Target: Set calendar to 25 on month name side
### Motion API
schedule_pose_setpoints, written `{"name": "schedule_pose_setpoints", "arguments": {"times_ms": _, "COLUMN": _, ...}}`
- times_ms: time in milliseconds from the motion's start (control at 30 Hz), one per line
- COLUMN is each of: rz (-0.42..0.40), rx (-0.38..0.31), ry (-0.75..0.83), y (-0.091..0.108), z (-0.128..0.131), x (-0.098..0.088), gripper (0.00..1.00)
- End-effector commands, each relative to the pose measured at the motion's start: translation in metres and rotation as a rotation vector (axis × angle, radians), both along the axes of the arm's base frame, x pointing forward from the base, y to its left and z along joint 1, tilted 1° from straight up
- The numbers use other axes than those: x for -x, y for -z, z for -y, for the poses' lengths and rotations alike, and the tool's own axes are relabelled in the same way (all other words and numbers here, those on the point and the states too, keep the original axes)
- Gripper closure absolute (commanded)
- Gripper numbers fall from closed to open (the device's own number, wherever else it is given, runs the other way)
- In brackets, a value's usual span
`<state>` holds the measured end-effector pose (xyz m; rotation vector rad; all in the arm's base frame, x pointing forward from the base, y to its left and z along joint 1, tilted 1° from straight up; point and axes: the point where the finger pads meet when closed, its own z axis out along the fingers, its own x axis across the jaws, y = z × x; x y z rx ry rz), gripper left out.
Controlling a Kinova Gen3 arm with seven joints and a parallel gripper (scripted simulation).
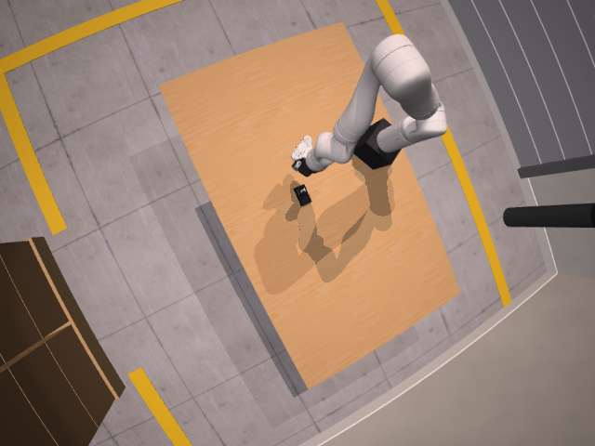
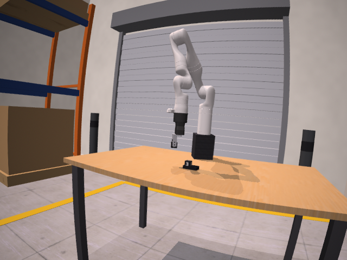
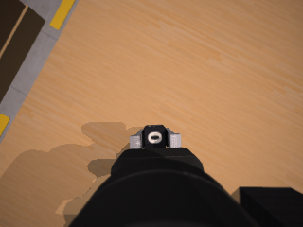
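Observation:
A small black tray (image 1: 302,195) lies flat on the wooden table; it also shows in the exterior view (image 2: 191,167). One black cube (image 2: 187,162) with a white digit stands at the tray's left end. My gripper (image 2: 174,144) hangs in the air above the table, up and to the left of the tray, fingers pointing down. It is shut on a second black cube (image 3: 155,137), which shows a white 0 toward the wrist camera between the two grey fingertips. From above, the gripper (image 1: 298,165) is beside the tray, toward the top of the picture.
The arm's black base block (image 2: 203,145) stands on the table just behind the tray. A tall shelf with a brown box (image 2: 36,137) stands off to the left, away from the table.

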<state>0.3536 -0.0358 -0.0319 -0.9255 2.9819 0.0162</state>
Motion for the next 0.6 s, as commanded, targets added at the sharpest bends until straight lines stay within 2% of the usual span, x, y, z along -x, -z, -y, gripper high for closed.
{"name": "schedule_pose_setpoints", "arguments": {"times_ms": 0, "rz": 0.002, "rx": 0.001, "ry": 0.078, "y": -0.0006, "z": 0.0001, "x": -0.0018, "gripper": 0.40}}
{"name": "schedule_pose_setpoints", "arguments": {"times_ms": 33, "rz": 0.001, "rx": 0.001, "ry": 0.130, "y": -0.0007, "z": 0.0004, "x": -0.0018, "gripper": 0.40}}
{"name": "schedule_pose_setpoints", "arguments": {"times_ms": 100, "rz": 0.001, "rx": 0.001, "ry": 0.130, "y": -0.0007, "z": 0.0004, "x": -0.0018, "gripper": 0.40}}
{"name": "schedule_pose_setpoints", "arguments": {"times_ms": 367, "rz": -0.003, "rx": -0.007, "ry": 0.523, "y": -0.0014, "z": 0.0002, "x": -0.0026, "gripper": 0.40}}
{"name": "schedule_pose_setpoints", "arguments": {"times_ms": 567, "rz": -0.002, "rx": -0.009, "ry": 0.577, "y": -0.0016, "z": -0.0002, "x": -0.0029, "gripper": 0.40}}
